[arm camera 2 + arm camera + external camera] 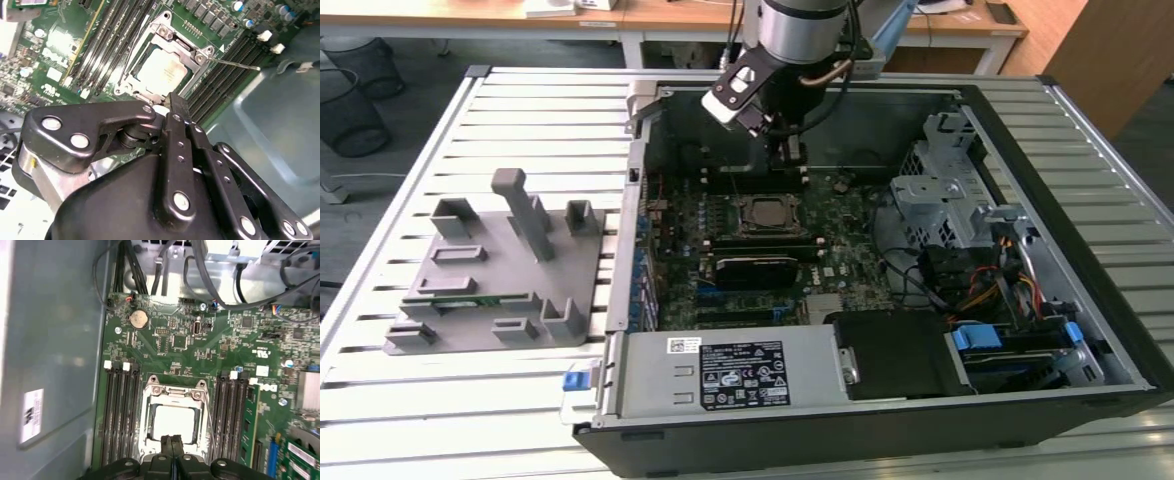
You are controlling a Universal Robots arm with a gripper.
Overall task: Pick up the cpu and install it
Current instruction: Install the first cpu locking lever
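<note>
Slatted surface [520, 110] carries an open computer case [854, 445], lying on its side with the interior facing up. The arm [803, 30] reaches down into the far part of the case.

Gray fixture tray [494, 270] sits on the surface at the exterior view's left, beside the case. A thin green circuit strip [454, 301] lies in one of its slots.

Motherboard [847, 230] covers the case floor. The power supply [720, 370] is along the near wall.

CPU socket [145, 415] is near the middle of the board, with memory slots [122, 415] on both sides of it. A thin wire lever [235, 62] sticks out from the socket frame.

The cpu [172, 421] lies flat inside the socket frame with its pale metal top up. It is also seen in the second wrist view [162, 70] and the exterior view [761, 213].

Gripper [171, 441] has its fingers pressed together and nothing between them. Its tips are over the edge of the cpu in both wrist views [176, 102]. I cannot tell whether they touch it.
</note>
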